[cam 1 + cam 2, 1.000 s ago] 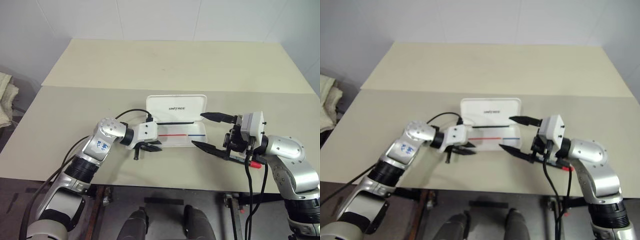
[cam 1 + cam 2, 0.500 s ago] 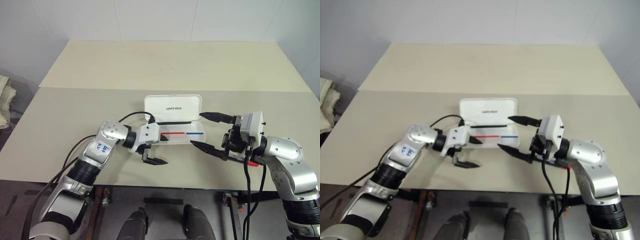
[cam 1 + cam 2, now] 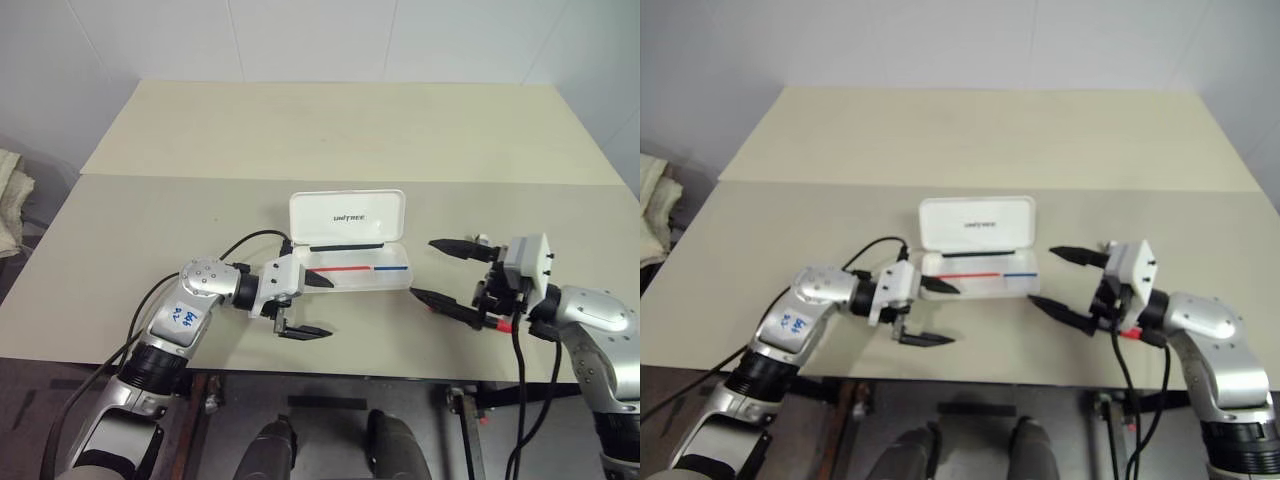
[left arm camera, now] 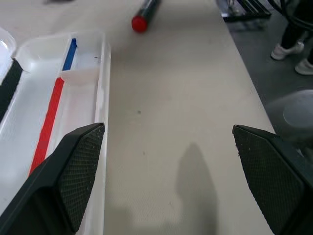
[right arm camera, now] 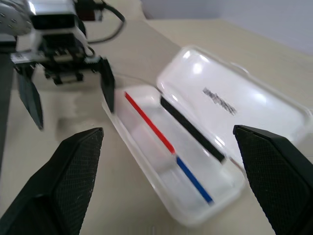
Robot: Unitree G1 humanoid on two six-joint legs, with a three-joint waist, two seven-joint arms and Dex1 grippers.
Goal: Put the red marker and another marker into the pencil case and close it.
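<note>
Pencil case [image 3: 350, 248]: open, lid up, near desk [image 3: 330, 130] front edge, centre. Wide bare room behind; narrow strip in front. Left gripper [image 3: 305, 305]: spread wide, empty, at case's left end. Right gripper [image 3: 440, 272]: spread wide, empty, just off case's right end. Red marker [image 4: 145, 11]: beyond case's right end, barrel cut off. Green marker: not made out.

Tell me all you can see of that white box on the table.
The pencil case is a white, glossy, plastic-looking box with rounded corners, lying open on the table. Its lid stands tilted back, with small dark lettering and a dark strip along the hinge. The tray has a red and a blue stripe, with no markers inside. Neither gripper holds it.
</note>
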